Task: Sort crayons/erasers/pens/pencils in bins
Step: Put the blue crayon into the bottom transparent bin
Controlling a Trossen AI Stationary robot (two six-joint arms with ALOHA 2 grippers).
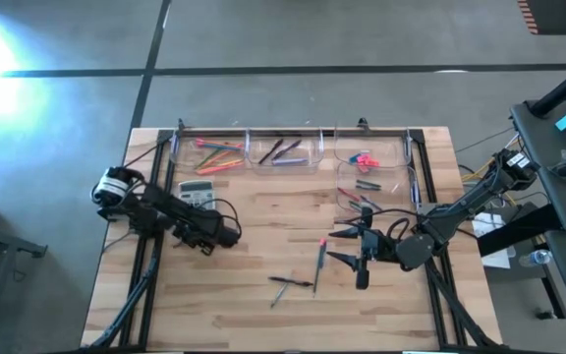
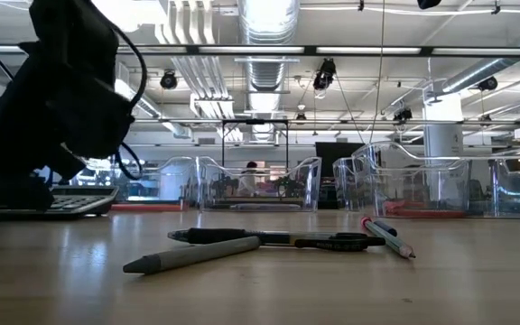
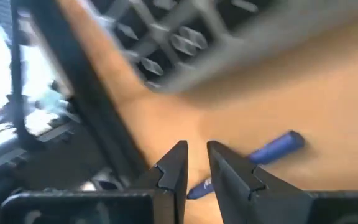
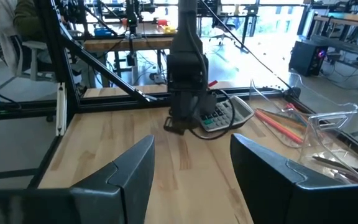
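left gripper (image 3: 196, 163): low at table's 9 o'clock side, just below the calculator (image 1: 197, 194). Jaws nearly together with a thin gap, straddling a blue stick (image 3: 272, 149). Can't tell if it's pinched.
right gripper (image 4: 191, 163): at 4 o'clock of table centre, above the wood, jaws apart, nothing between them.
bins (image 1: 288, 150): clear trays in a row along the 12 o'clock edge, one more at 2 o'clock.
pencils (image 1: 219, 152): orange/pink sticks in the 11 o'clock bin.
pens (image 1: 281, 149): dark sticks in the 12 o'clock bin.
erasers (image 1: 364, 158): pink/red bits in the 1 o'clock bin.
2 o'clock bin (image 1: 367, 192): a few small dark pieces, too small to identify.
loose on table: pink-tipped pencil (image 2: 388, 236), black pen (image 2: 269, 237) and grey pen (image 2: 192, 255) around 6 o'clock of centre; the two pens cross.
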